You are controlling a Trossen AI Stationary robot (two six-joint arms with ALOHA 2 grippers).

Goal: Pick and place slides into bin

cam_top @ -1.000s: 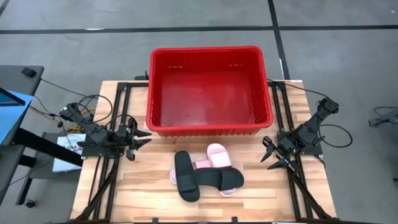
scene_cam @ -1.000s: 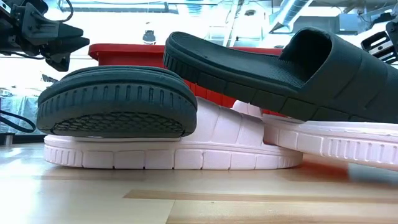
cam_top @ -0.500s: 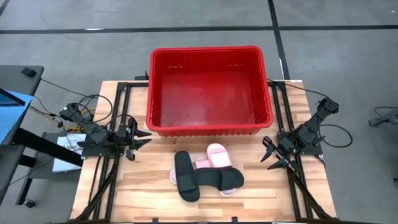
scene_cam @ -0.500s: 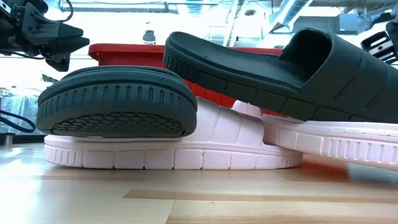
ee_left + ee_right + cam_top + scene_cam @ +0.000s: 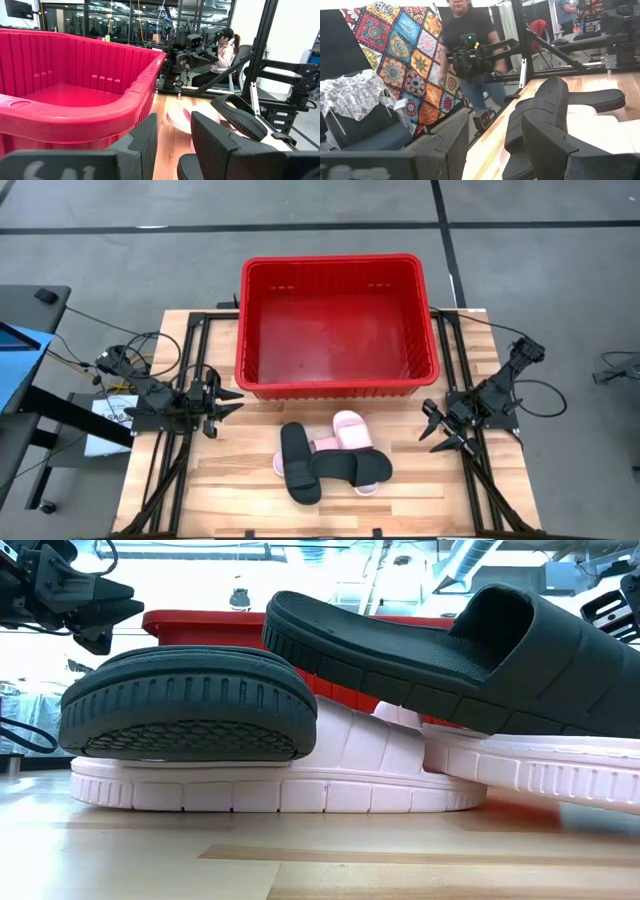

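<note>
Four slides lie in a pile on the table's near middle. One black slide (image 5: 299, 463) rests sole down across a pale pink slide (image 5: 300, 775). The other black slide (image 5: 352, 469) leans across both pink ones. The second pink slide (image 5: 351, 429) lies nearer the red bin (image 5: 338, 325), which stands at the far middle with nothing in it. My left gripper (image 5: 234, 401) is open and holds nothing, left of the pile beside the bin's near left corner. My right gripper (image 5: 432, 432) is open and holds nothing, right of the pile. The left wrist view shows the bin (image 5: 75, 95) and a black slide (image 5: 240, 117).
Black frame rails (image 5: 175, 460) run along the table's left and right sides under both arms. Bare wood (image 5: 230, 500) lies near the pile. A person (image 5: 470, 55) stands beyond the table's left side, and another sits beyond the right side (image 5: 222, 50).
</note>
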